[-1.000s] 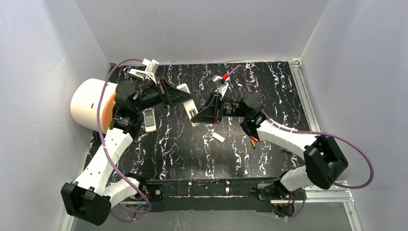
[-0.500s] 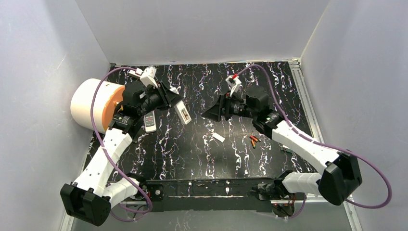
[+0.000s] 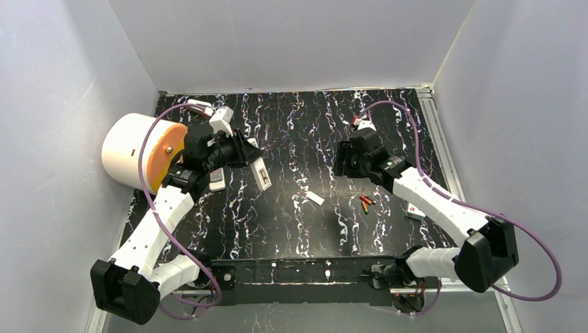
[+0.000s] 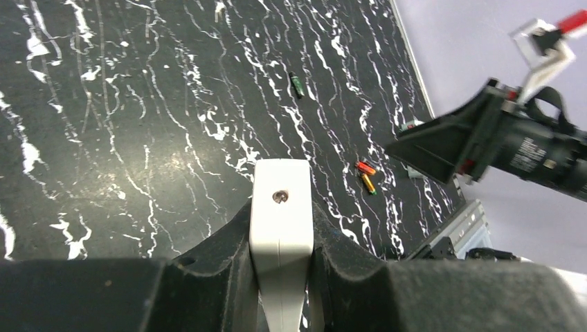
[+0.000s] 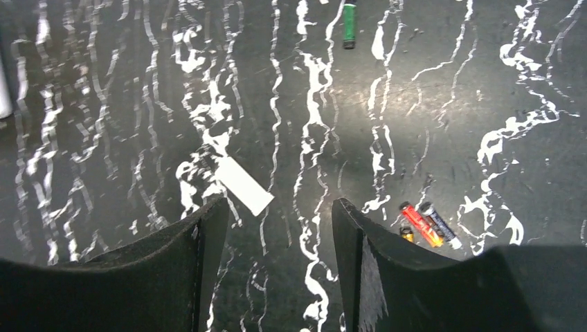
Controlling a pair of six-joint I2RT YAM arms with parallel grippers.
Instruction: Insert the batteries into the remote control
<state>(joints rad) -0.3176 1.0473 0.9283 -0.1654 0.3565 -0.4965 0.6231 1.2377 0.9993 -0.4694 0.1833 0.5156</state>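
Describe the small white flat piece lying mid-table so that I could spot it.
Start at the black, white-veined table and look near its middle. Close to the cluster of orange-red batteries lies a small white rectangle, apart from them. Unlike those round, coloured batteries, it is flat and plain white, and it lies alone.

Black, white-veined tabletop (image 3: 277,222) within three plain pale-grey walls (image 3: 291,41), soft even light.
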